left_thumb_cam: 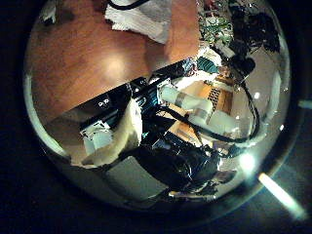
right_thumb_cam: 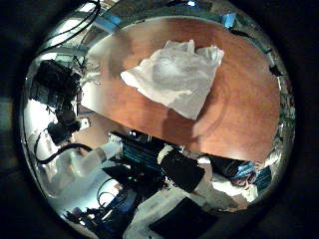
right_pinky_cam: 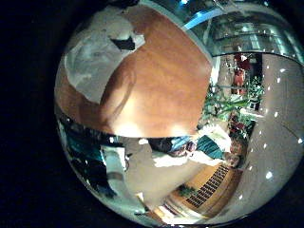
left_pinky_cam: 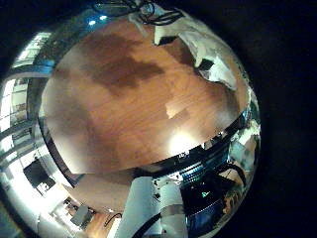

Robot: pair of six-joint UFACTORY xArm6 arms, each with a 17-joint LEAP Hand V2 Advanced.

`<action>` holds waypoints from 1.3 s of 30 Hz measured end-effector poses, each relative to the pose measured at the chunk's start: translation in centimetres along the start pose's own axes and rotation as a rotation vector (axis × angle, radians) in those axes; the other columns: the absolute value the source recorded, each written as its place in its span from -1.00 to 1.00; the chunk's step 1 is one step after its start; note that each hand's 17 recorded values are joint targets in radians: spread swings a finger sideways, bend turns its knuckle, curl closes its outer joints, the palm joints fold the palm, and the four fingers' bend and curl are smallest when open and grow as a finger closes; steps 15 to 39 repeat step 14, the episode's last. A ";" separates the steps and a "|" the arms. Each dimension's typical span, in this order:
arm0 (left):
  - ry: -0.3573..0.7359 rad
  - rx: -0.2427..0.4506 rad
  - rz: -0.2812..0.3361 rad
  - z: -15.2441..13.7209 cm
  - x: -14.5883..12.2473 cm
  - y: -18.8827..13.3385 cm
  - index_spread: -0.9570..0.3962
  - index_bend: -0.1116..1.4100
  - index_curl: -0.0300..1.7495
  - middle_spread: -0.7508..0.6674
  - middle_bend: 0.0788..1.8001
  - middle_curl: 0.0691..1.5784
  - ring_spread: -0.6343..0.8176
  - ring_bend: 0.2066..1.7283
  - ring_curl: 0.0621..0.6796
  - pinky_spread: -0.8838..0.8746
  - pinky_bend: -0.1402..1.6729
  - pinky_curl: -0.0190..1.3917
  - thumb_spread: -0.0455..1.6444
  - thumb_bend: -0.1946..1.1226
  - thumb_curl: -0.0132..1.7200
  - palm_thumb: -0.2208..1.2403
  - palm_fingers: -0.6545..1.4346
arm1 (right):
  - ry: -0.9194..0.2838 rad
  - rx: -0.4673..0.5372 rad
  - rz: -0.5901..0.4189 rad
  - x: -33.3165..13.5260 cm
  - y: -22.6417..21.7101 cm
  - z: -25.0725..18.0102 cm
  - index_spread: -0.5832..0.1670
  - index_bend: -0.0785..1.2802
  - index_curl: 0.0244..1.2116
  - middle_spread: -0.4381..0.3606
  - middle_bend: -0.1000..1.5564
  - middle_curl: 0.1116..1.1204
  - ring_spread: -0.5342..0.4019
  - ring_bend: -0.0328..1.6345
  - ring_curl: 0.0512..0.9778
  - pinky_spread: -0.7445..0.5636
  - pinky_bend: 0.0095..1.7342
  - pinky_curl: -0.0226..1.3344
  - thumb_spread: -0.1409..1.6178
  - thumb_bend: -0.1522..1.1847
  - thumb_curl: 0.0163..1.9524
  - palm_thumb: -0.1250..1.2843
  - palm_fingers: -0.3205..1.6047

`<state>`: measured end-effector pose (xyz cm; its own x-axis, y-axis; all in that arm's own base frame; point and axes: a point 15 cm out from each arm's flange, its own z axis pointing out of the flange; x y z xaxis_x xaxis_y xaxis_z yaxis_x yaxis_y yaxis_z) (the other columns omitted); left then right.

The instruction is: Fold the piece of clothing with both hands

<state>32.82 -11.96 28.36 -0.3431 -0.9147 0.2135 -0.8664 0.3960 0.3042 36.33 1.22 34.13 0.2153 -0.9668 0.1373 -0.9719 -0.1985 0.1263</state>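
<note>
Cloth (right_thumb_cam: 174, 75), the item to be folded, lay on the wooden surface (right_thumb_cam: 244, 100) as a pale, crumpled sheet. It was spread roughly flat, with creases across its middle and one edge turned over.

In the right thumb side palm view the cloth sat well clear of the right robot hand, with bare surface all round it. Nothing touched it in that view.

In the right little finger side palm view the cloth (right_pinky_cam: 100, 57) lay near the surface (right_pinky_cam: 161, 85) edge, and a dark part crossed over one end of it. Which robot hand that part belonged to could not be told.

In the left little finger side palm view the cloth (left_pinky_cam: 203, 50) appeared at the far side of the surface (left_pinky_cam: 129, 99), with pale, black-tipped fingers reaching over it. In the left thumb side palm view only a corner of the cloth (left_thumb_cam: 146, 19) showed on the surface (left_thumb_cam: 88, 68).

State of the left robot hand: cannot be told, as no view showed clearly whether its fingers held the cloth.

State of the right robot hand: cannot be told, for the same reason.

No view showed either robot hand grasping the cloth. A white arm (right_thumb_cam: 189, 184) showed below the surface edge.
</note>
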 end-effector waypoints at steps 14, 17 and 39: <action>-0.109 -0.071 -0.110 1.9 -3.4 4.4 0.46 -0.64 -0.61 0.24 -0.83 -0.54 0.16 -0.38 -0.44 0.49 -0.46 -0.48 0.51 -0.73 -0.62 -0.12 -0.20 | -0.141 -0.147 0.042 -2.0 4.3 3.8 -0.54 -0.63 -0.49 -0.16 -0.44 -0.46 0.00 0.00 -0.50 0.61 -0.06 -0.47 0.64 -0.79 -0.73 -0.16 -0.56; -0.109 -0.071 -0.110 1.9 -3.4 4.4 0.46 -0.64 -0.61 0.24 -0.83 -0.54 0.16 -0.38 -0.44 0.49 -0.46 -0.48 0.51 -0.73 -0.62 -0.12 -0.20 | -0.141 -0.147 0.042 -2.0 4.3 3.8 -0.54 -0.63 -0.49 -0.16 -0.44 -0.46 0.00 0.00 -0.50 0.61 -0.06 -0.47 0.64 -0.79 -0.73 -0.16 -0.56; -0.109 -0.071 -0.110 1.9 -3.4 4.4 0.46 -0.64 -0.61 0.24 -0.83 -0.54 0.16 -0.38 -0.44 0.49 -0.46 -0.48 0.51 -0.73 -0.62 -0.12 -0.20 | -0.141 -0.147 0.042 -2.0 4.3 3.8 -0.54 -0.63 -0.49 -0.16 -0.44 -0.46 0.00 0.00 -0.50 0.61 -0.06 -0.47 0.64 -0.79 -0.73 -0.16 -0.56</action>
